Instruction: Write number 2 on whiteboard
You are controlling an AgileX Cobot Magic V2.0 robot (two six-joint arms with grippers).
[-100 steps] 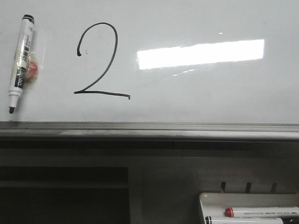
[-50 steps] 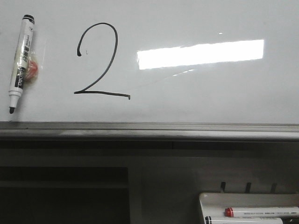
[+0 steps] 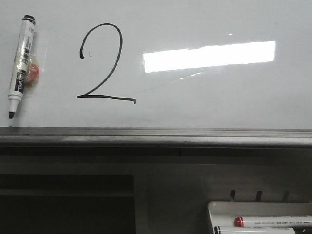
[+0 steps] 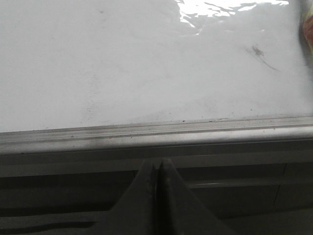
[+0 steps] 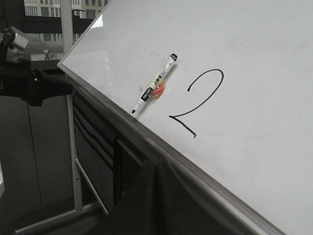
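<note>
Both grippers hang back below the board's near edge with nothing in them: the left gripper (image 4: 157, 169) has its fingers pressed together, and the right gripper (image 5: 156, 169) looks the same, jaws closed on empty air. Just beyond them runs the grey metal rail (image 3: 156, 135), and above that the whiteboard (image 3: 219, 97) carries the number 2 (image 3: 103, 63), a thin black figure with a curved top and a flat base stroke, sitting left of the board's middle. To its left the black marker (image 3: 20, 66) lies on the board with its cap off and its tip pointing toward the rail, with a small reddish object beside its barrel that I cannot make out. To my eye the writing is done and the marker set down, so little seems left beyond holding the arms clear; capping the marker might be sensible. The board is glossy, throwing back a bright strip of ceiling light to the right of the digit. Down at the lower right a small white tray (image 3: 219, 208) holds more markers, one with a red cap (image 3: 239, 222). The right wrist view also shows windows beyond the board's far corner.
</note>
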